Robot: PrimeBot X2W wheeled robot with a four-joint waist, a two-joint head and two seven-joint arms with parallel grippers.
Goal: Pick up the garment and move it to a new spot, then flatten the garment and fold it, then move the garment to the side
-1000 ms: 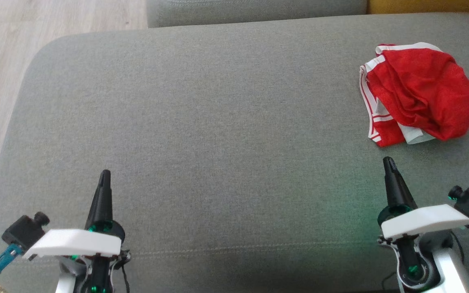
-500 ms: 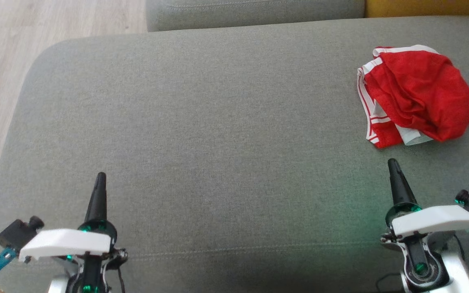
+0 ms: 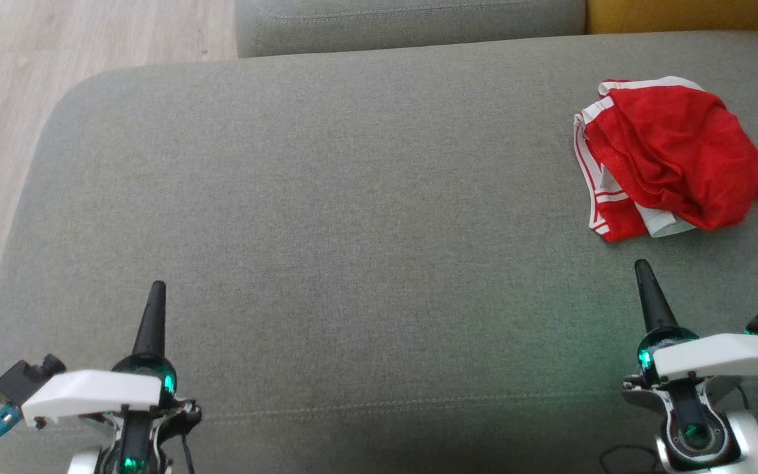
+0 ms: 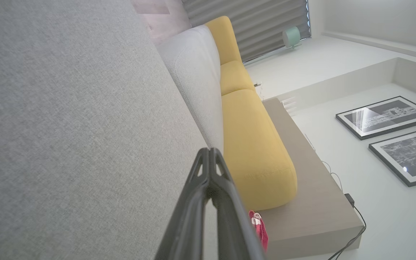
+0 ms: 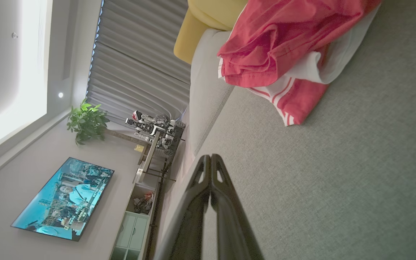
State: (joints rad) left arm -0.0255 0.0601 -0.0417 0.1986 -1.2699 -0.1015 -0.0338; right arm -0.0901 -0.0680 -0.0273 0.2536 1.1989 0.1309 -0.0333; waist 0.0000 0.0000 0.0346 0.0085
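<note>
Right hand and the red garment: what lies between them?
Nothing: a bare stretch of grey sofa cushion separates the right hand from the red garment, as the head view shows.

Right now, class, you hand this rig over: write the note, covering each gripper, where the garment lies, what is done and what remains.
Left gripper: jaws shut, empty, near left of the grey cushion.
Right gripper: jaws shut, empty, just short of the garment, not touching it.
The garment: red with white stripes, loosely folded at the cushion's far right.
Done: garment moved, flattened, folded, set aside. Left: nothing.
</note>
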